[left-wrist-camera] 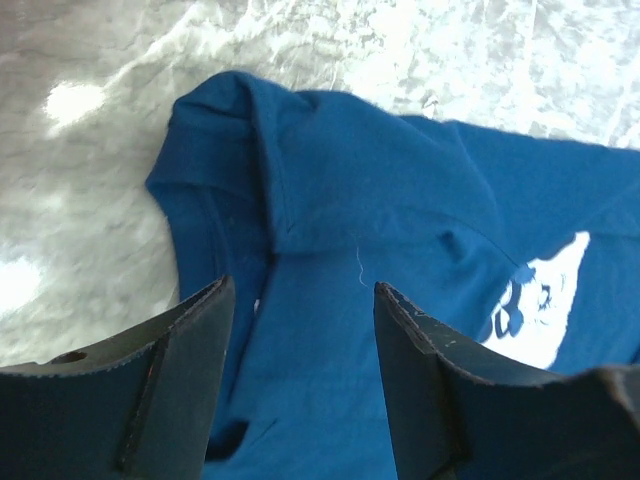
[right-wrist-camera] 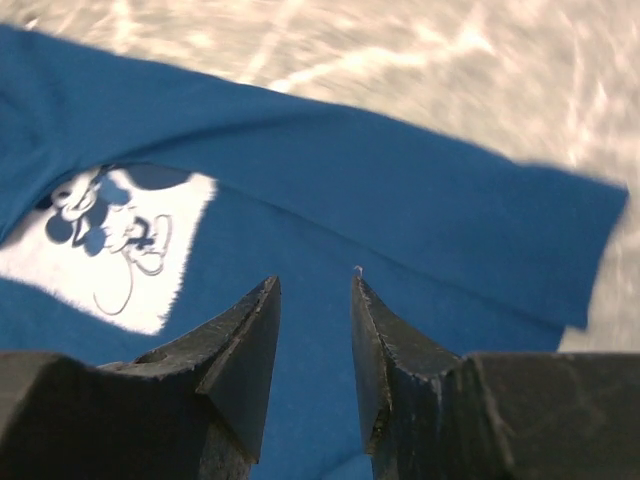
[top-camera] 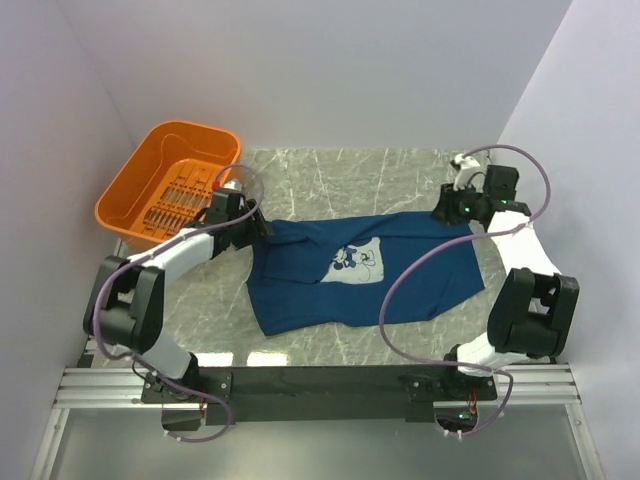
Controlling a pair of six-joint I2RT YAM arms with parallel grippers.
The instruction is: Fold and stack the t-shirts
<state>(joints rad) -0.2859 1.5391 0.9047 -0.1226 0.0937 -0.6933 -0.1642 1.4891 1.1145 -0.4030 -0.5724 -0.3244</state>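
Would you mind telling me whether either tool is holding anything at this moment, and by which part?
Nothing looks held. The left tool and the right tool both stand open just above the t-shirt, and no fabric is pinched in either.

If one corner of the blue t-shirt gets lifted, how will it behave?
Probably floppy: the t-shirt lies creased, its far edge folded over, so a lifted corner would drape. Likely light, lying thin and flat. Pushed, it would probably bunch rather than slide on the marble table.
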